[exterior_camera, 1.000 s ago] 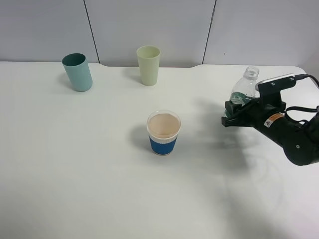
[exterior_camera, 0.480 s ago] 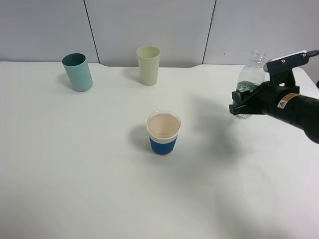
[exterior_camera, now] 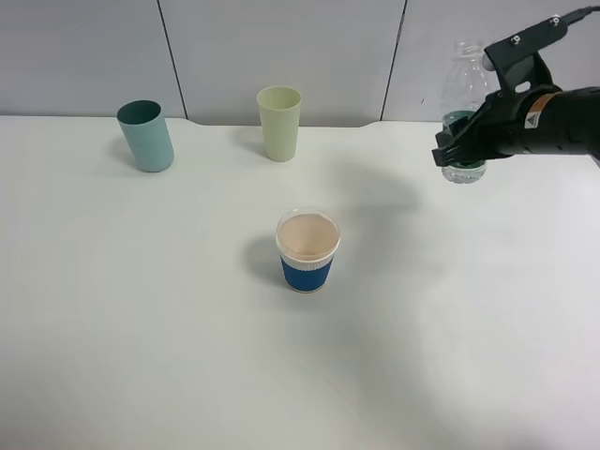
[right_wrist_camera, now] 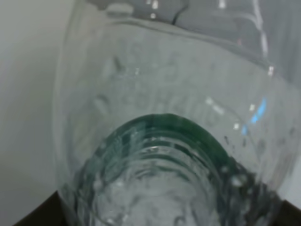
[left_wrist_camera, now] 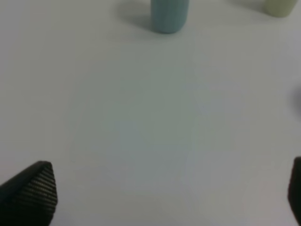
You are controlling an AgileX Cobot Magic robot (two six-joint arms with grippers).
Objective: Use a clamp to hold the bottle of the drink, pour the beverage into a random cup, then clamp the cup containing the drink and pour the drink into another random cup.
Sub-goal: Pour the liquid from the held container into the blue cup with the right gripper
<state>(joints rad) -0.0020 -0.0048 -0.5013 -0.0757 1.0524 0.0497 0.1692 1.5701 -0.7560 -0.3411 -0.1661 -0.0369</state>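
Observation:
My right gripper (exterior_camera: 459,142) is shut on the bottle of the drink (exterior_camera: 463,67), a clear uncapped bottle with a green label. It holds the bottle upright in the air over the table's far right. The right wrist view is filled by the bottle (right_wrist_camera: 164,141), with clear beverage (right_wrist_camera: 155,197) inside. The blue-sleeved paper cup (exterior_camera: 307,248) stands mid-table, left of and nearer than the bottle, its beige inside showing. Farther back stands the pale yellow-green tumbler (exterior_camera: 279,123). My left gripper (left_wrist_camera: 171,195) hangs open over bare table, out of the high view.
A teal tumbler (exterior_camera: 145,136) stands at the back left of the white table (exterior_camera: 141,328). The left wrist view also shows the teal tumbler (left_wrist_camera: 169,14) and the pale tumbler (left_wrist_camera: 281,5) far ahead of the fingertips (left_wrist_camera: 33,188). A grey wall runs behind the table.
The right gripper has lifted the bottle off the table, raising it upward and farther back. The cups have not moved.

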